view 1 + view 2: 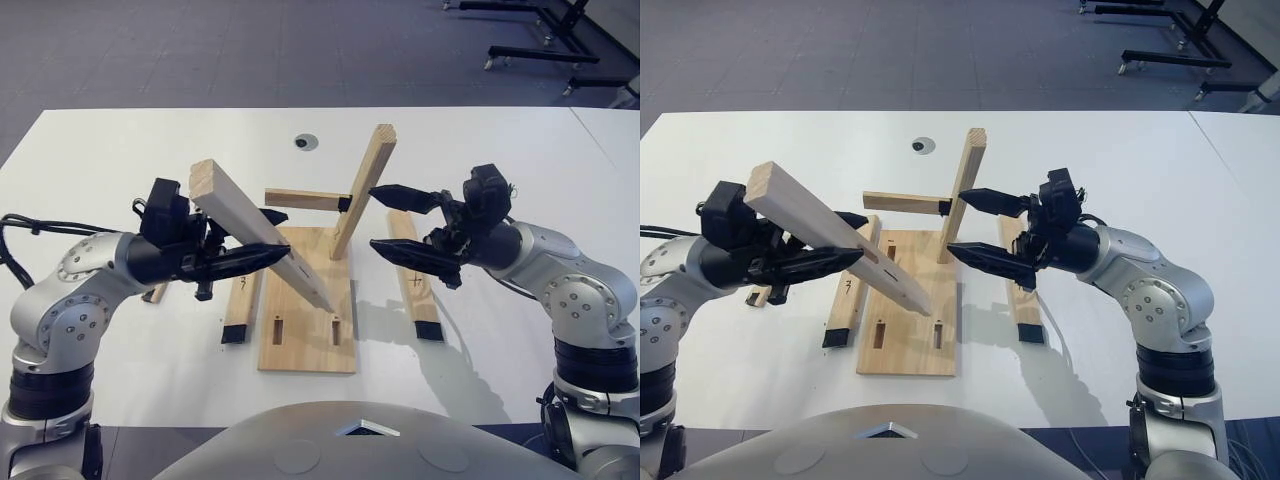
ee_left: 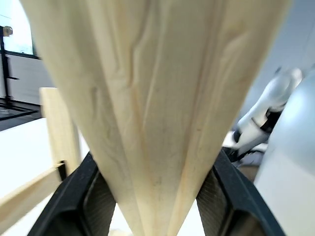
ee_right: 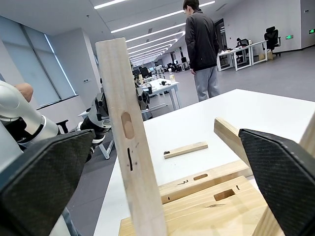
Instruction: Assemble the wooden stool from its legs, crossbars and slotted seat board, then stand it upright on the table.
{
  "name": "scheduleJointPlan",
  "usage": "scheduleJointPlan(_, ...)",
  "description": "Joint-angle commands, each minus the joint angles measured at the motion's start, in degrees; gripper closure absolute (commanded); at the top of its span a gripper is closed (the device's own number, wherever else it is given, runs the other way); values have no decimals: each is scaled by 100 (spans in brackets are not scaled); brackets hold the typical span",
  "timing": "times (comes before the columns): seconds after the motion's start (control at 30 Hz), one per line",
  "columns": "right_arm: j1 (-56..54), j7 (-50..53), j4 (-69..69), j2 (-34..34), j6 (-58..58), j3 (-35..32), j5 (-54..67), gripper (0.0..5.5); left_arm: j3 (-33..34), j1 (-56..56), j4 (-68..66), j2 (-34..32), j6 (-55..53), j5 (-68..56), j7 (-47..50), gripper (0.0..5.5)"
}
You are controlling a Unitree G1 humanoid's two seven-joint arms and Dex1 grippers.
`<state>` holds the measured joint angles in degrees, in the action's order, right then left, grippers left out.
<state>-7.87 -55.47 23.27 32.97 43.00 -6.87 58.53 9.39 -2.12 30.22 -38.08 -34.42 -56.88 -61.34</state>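
The slotted seat board lies flat on the white table. My left gripper is shut on a wooden leg, which slants down so that its lower end hangs above the board near a slot. In the left wrist view this leg sits between both fingers. A second leg stands tilted on the board's far end, with a crossbar sticking out toward my left. My right gripper is open just right of that leg, fingertips beside it. The right wrist view shows the held leg.
Two more legs lie flat on the table, one left of the board and one right of it. A short crossbar lies under my left arm. A small round port sits at the far middle.
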Motion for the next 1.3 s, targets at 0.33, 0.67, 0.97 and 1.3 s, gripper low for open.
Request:
scheduleJointPlan(0.33,186,56,-23,2,-153,-10,-110,10,57,-773,-1909,-214,1942,1554,-1275,346)
scheduleJointPlan(0.67,170,73,-40,-52,-169,105,-187,10,432,-1731,-4207,-449,2431,1526,-2748,346)
scheduleJointPlan(0.97,-93,-19,-183,-122,-113,390,-222,10,-223,-3953,-7936,82,4523,2836,-3113,346)
scheduleJointPlan(1.3,-239,-243,-332,-26,63,456,-123,10,-728,-4201,-8938,431,4818,2685,-3116,346)
